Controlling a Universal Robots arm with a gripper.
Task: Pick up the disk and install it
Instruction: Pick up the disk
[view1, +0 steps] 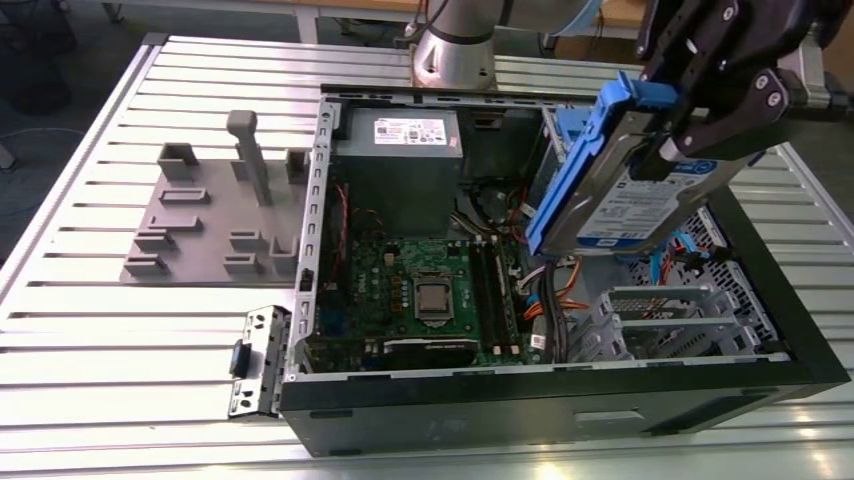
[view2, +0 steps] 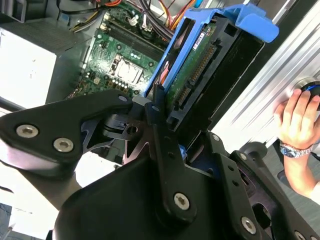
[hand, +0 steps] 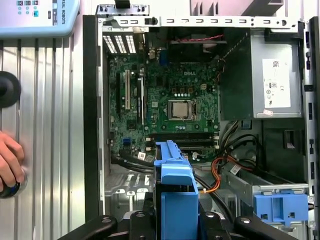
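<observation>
My gripper (view1: 687, 125) is shut on the disk (view1: 625, 195), a silver drive with a white-and-blue label in a bright blue carrier frame. I hold it tilted on edge in the air above the exterior view's right half of the open computer case (view1: 534, 410). In the second wrist view the disk (view2: 200, 65) sticks out past my black fingers (view2: 156, 112), its connector edge showing. In the first wrist view the blue carrier (hand: 175, 180) hangs over the case floor, near the motherboard (hand: 170, 110).
A grey power supply (view1: 400, 150) sits at the case's back. A metal drive cage (view1: 667, 320) and orange cables (view1: 561, 290) lie below the disk. A small blue tab (hand: 280, 206) sits in a bracket. A grey fixture plate (view1: 200, 225) lies at the exterior view's left. A person's hand (view2: 295, 120) rests on the table.
</observation>
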